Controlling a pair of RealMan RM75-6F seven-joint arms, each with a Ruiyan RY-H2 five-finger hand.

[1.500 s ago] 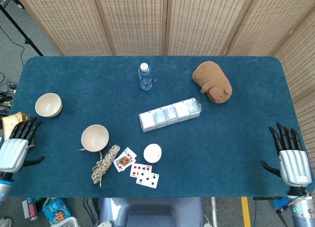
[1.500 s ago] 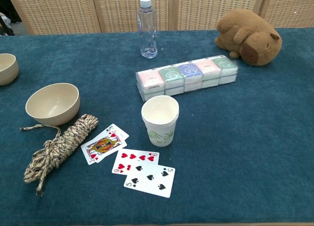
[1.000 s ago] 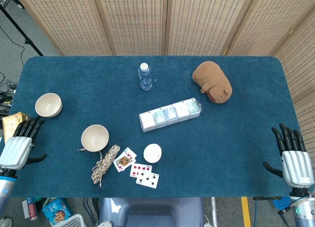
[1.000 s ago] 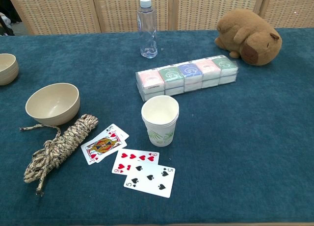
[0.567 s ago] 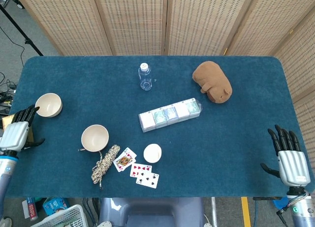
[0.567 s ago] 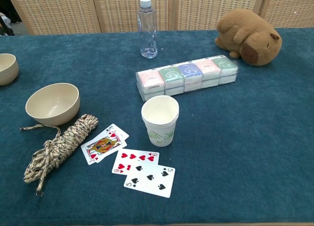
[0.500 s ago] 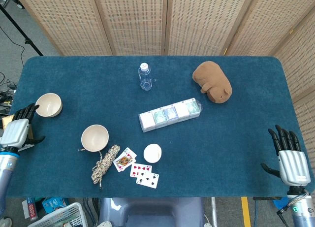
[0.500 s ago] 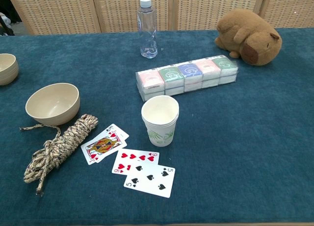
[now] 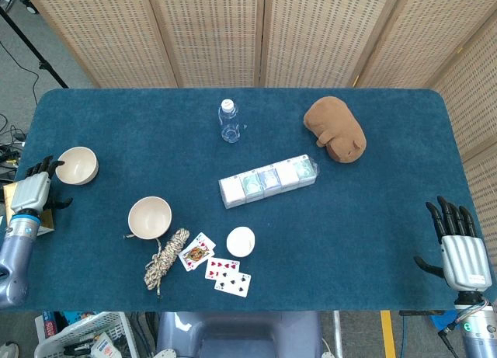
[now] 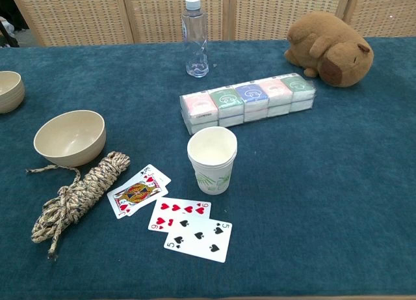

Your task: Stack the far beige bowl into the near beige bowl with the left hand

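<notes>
The far beige bowl [image 9: 77, 165] [image 10: 9, 90] stands upright near the table's left edge. The near beige bowl [image 9: 149, 217] [image 10: 69, 136] stands upright closer to the front, beside a rope coil. My left hand [image 9: 34, 189] hovers at the left table edge, just left of the far bowl, fingers spread and holding nothing. My right hand [image 9: 460, 248] stays at the front right corner, fingers apart and empty. The chest view shows neither hand.
A coiled rope [image 9: 165, 258] and several playing cards [image 9: 217, 268] lie by the near bowl. A paper cup [image 9: 241, 241], a tissue pack row [image 9: 268, 180], a water bottle [image 9: 228, 121] and a brown plush toy [image 9: 335, 128] stand further right.
My left hand has moved up along the left table edge toward the far bowl. The right hand has barely shifted. The bowls have not moved.
</notes>
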